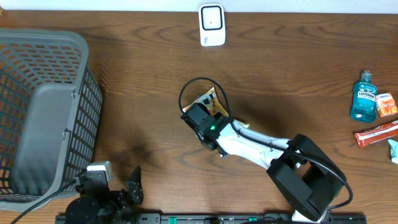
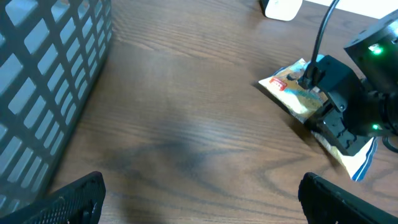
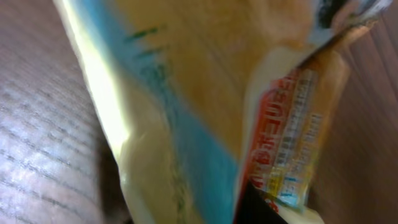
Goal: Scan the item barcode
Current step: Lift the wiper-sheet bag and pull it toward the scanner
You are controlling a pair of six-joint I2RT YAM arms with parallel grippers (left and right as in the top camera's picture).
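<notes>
The snack packet (image 2: 289, 87) lies on the bench (image 2: 186, 124) directly under the right gripper (image 2: 318, 102); we cannot tell whether its jaws have clamped it. The white scanner (image 1: 211, 25) stands well beyond those jaws, so 2 steps remain: lifting and scanning. The left gripper (image 2: 200, 183) has its jaws wide open and empty.

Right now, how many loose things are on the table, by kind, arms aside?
Grey basket: 1
White scanner: 1
Blue mouthwash bottle: 1
Packets: 3 (snack pouch, orange packet, red bar)
Total: 6, plus one cut-off item at the frame edge.
</notes>
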